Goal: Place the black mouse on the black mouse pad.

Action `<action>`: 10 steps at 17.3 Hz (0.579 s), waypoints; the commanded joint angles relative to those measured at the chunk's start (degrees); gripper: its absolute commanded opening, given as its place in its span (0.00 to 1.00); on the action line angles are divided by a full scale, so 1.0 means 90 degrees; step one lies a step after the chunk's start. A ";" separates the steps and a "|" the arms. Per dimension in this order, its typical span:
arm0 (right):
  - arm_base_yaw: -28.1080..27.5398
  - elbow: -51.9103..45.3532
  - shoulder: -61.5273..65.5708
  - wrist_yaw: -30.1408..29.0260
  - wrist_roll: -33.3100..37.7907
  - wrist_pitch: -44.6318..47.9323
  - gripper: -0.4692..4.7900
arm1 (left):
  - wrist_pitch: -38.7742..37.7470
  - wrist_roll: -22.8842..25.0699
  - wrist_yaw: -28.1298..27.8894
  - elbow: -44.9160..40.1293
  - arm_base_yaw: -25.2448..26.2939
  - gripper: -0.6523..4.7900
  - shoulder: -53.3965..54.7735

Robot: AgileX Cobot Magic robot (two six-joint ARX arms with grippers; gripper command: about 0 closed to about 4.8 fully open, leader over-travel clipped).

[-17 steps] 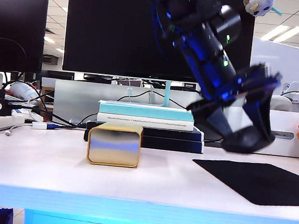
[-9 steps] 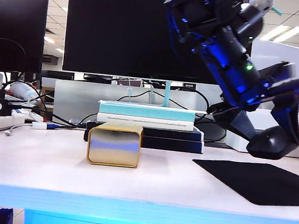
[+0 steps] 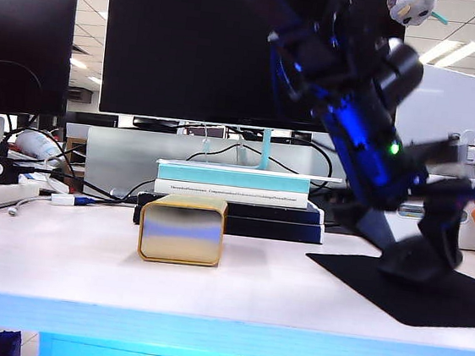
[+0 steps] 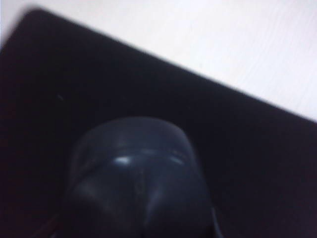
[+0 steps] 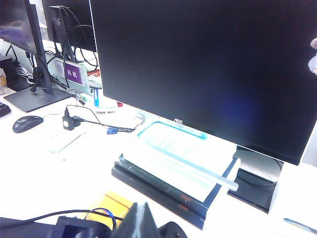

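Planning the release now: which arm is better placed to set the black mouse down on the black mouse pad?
Left. Its pincer holds the black mouse just over the black mouse pad. The right pincer faces the monitor, away from the pad.

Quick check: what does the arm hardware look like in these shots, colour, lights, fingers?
The left arm is glossy black with rounded joint housings, blue reflections and a small green indicator light. Its left pincer has black, wedge-shaped fingers. In the right wrist view, only a dark edge of the right pincer shows.
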 commanded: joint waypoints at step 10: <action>0.0005 0.0039 -0.0192 0.0015 -0.0056 0.0189 0.09 | -0.1358 0.0005 -0.0406 0.1032 -0.0019 0.33 -0.0381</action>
